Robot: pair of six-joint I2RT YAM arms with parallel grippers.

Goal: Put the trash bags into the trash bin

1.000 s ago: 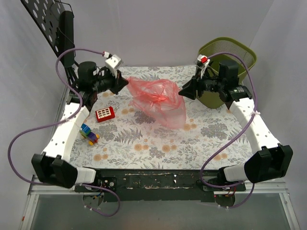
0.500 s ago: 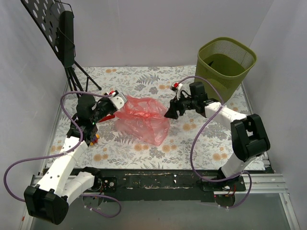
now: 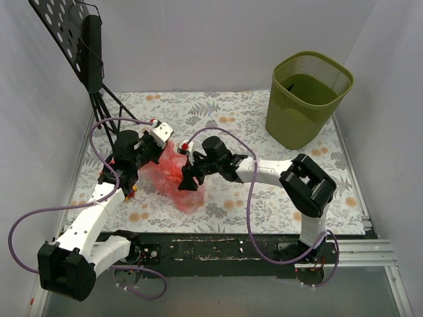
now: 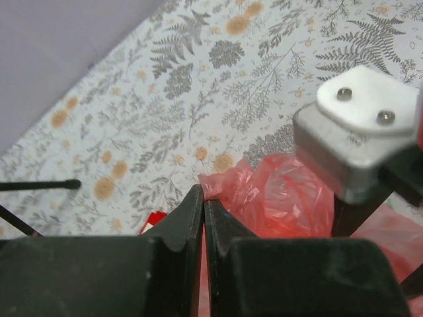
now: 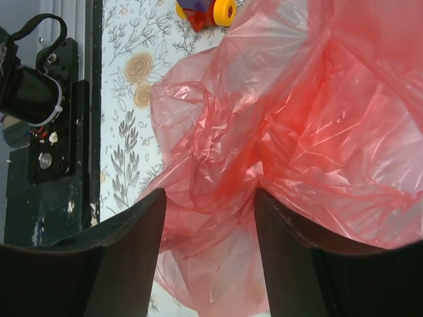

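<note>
The translucent red trash bag [image 3: 177, 186] lies bunched on the floral table at centre-left. My left gripper [image 3: 160, 146] is at the bag's far-left edge and is shut on a pinch of it [image 4: 210, 185]. My right gripper [image 3: 188, 178] is pressed into the bag from the right. In the right wrist view its fingers [image 5: 139, 224] stand wide apart, open, with loose folds of the bag [image 5: 297, 125] billowing between them. The olive-green mesh trash bin [image 3: 309, 99] stands upright at the far right, well away from both grippers.
A black perforated stand [image 3: 82, 39] rises at the far left. A small coloured toy [image 5: 206, 9] lies by the left arm, near the bag. The flat red toy [image 4: 153, 221] peeks out under the left gripper. The right wrist's grey housing [image 4: 353, 135] is close to the left gripper.
Both grippers and the bag have moved toward the near left. The right arm swung away from the bin across the table. The bag has collapsed from a spread sack into a lower bunch.
</note>
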